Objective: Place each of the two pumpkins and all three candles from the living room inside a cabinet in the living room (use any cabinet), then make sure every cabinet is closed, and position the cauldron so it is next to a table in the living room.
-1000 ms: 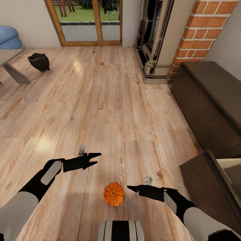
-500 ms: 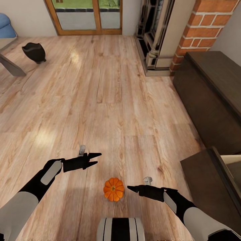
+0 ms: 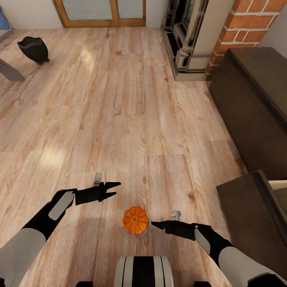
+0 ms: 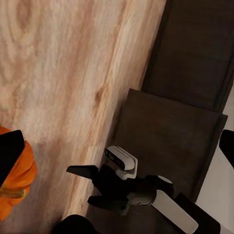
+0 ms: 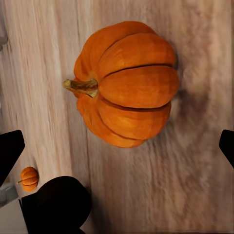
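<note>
The small round orange ribbed pumpkin (image 3: 135, 219) with a short tan stem sat on the pale wooden plank floor (image 3: 119, 119), near the robot and just in front of its trunk. It stood upright and nothing touched it. The right gripper (image 3: 154, 225), black, was just beside the pumpkin on its right side, with the tips pointing to it, and its jaws stood apart around nothing. In the right wrist view the same pumpkin (image 5: 126, 83) appeared large between the dark fingertips (image 5: 9, 148), and a second small orange pumpkin (image 5: 29, 179) lay far behind on the floor, beside a round black shape that I could not identify. The left gripper (image 3: 113, 189) hovered over the floor, to the left of the pumpkin and a little farther, with jaws open and empty. On the right stood the long low dark-brown wooden cabinet (image 3: 255, 103), and a dark panel (image 3: 247, 223) nearer to the robot was the front of a pulled-out drawer. Far left, the small black cauldron (image 3: 34, 49) stood on the floor beside a slanted grey table leg (image 3: 10, 72).
</note>
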{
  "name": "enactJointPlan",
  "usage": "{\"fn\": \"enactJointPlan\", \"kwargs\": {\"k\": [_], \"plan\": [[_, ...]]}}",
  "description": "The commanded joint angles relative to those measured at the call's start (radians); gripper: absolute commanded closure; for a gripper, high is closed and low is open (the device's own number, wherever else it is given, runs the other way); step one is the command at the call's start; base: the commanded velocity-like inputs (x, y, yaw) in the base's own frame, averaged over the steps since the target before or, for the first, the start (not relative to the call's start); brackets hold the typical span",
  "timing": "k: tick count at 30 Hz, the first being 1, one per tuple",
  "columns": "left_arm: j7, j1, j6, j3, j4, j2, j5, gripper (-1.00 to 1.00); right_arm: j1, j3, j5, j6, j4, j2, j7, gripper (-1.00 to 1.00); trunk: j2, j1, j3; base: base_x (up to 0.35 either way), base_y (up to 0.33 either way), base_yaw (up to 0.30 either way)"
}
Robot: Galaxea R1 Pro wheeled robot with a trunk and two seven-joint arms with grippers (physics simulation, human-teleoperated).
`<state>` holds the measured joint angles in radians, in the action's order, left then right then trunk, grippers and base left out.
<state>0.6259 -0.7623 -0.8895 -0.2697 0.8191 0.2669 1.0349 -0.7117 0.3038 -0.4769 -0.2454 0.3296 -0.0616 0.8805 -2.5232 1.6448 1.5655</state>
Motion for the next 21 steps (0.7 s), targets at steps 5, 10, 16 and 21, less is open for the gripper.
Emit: {"fn": "enactJointPlan", "kwargs": {"k": [5,10,16,21], "plan": [[0.0,0.0,0.0,0.0,0.0,0.0,0.001,-1.0,0.0,0.0,0.0,0.0,0.0,0.0,0.0,-1.0,-0.001,0.002,0.019,0.0,0.0,0.0],[0.0,0.0,0.0,0.0,0.0,0.0,0.001,-1.0,0.0,-0.002,0.0,0.0,0.0,-0.002,0.0,-1.0,-0.002,0.004,0.039,0.0,0.0,0.0],[0.0,0.0,0.0,0.0,0.0,-0.005,0.001,-1.0,0.0,-0.01,-0.005,0.0,0.016,-0.004,0.001,-1.0,-0.004,0.007,0.062,0.0,0.0,0.0],[0.0,0.0,0.0,0.0,0.002,-0.018,-0.001,-1.0,-0.001,-0.024,-0.009,0.0,0.059,0.0,0.0,-1.0,-0.005,0.009,0.081,0.0,0.0,0.0]]}}
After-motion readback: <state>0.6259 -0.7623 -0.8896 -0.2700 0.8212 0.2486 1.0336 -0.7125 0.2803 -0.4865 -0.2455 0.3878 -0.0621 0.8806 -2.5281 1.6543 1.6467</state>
